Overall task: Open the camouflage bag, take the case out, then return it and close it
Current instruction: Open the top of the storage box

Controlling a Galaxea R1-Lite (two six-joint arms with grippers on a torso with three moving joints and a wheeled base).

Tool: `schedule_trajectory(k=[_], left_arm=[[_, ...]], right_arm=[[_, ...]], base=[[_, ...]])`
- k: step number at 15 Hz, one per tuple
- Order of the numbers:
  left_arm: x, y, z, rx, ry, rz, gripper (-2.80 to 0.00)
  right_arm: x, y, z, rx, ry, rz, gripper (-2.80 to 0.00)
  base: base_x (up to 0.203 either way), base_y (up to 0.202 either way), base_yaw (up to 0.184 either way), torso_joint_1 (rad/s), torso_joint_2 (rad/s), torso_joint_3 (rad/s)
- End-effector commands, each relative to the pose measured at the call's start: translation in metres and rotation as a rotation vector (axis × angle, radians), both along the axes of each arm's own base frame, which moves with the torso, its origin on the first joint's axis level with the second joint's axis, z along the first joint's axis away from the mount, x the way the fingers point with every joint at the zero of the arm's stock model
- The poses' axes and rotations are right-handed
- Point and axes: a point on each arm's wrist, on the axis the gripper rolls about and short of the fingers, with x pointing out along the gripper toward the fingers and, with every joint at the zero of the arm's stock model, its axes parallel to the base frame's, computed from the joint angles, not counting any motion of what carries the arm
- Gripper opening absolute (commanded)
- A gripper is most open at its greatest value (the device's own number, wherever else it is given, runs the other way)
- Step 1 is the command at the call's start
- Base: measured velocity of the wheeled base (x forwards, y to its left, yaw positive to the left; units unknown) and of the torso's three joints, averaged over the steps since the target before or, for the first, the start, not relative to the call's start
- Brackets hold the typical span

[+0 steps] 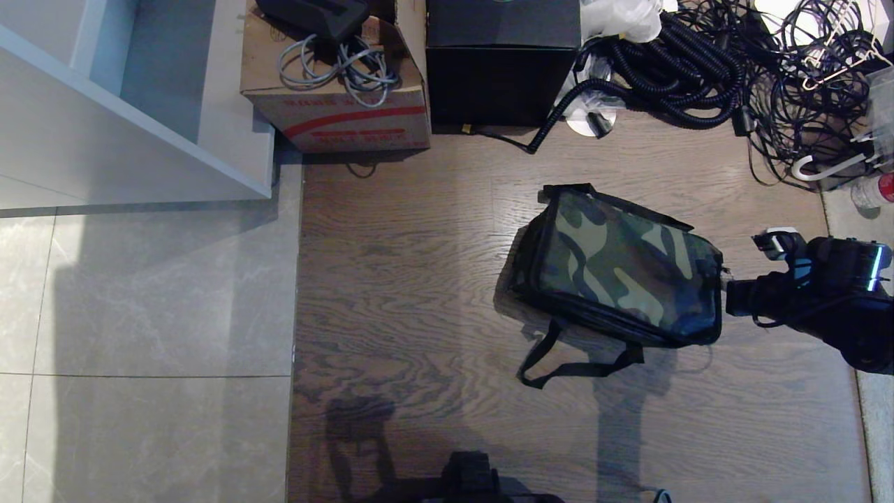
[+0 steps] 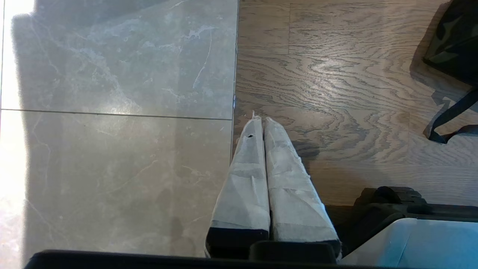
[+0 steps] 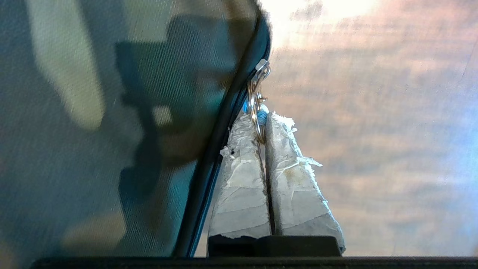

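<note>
From the head view, the camouflage bag (image 1: 625,269) lies zipped on the wooden floor (image 1: 405,279), its loose strap (image 1: 559,363) trailing toward the robot, and the right gripper (image 1: 730,297) reaches in from the right to touch the bag's right end. A cardboard box (image 1: 335,91), a black box (image 1: 499,63) and a tangle of cables (image 1: 698,70) sit well behind it; the case is not visible, presumably inside the closed bag. In the left wrist view, the left gripper (image 2: 261,123) hangs parked over the seam between tile and wood, its taped fingers pressed together around nothing, with the bag only at the frame's edge. In the right wrist view, the right gripper's fingers (image 3: 242,175) are pinched on the metal ring pull (image 3: 257,112) of the zipper, right beside the bag's black trim. The likely trouble is that the thin ring slips out of the taped tips as the pull begins, or that the light, unanchored bag drags across the floor instead of unzipping, since the other arm is not bracing it.
</note>
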Motion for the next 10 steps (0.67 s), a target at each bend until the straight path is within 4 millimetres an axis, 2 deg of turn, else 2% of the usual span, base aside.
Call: schedule_trajectory(k=[1,3,8,10], left_arm=[[0.000,0.000,0.000,-0.001,0.000,0.000,-2.80],[0.000,0.000,0.000,-0.001,0.000,0.000,-2.80],[0.000,0.000,0.000,-0.001,0.000,0.000,-2.80],[0.000,0.000,0.000,-0.001,0.000,0.000,-2.80]], right_arm=[[0.019,-0.005,0.003,-0.010,-0.046,0.002,-2.80],[0.029,-0.008,0.013,-0.020,-0.090,0.001,-2.80],[0.032,-0.009,0.025,-0.009,-0.134,-0.003,-2.80],[0.027,-0.007,0.016,0.002,-0.096,-0.002,-2.80]], base=[[0.000,0.000,0.000,0.000,0.00,0.000],[0.000,0.000,0.000,0.000,0.00,0.000],[0.000,0.000,0.000,0.000,0.00,0.000],[0.000,0.000,0.000,0.000,0.00,0.000]])
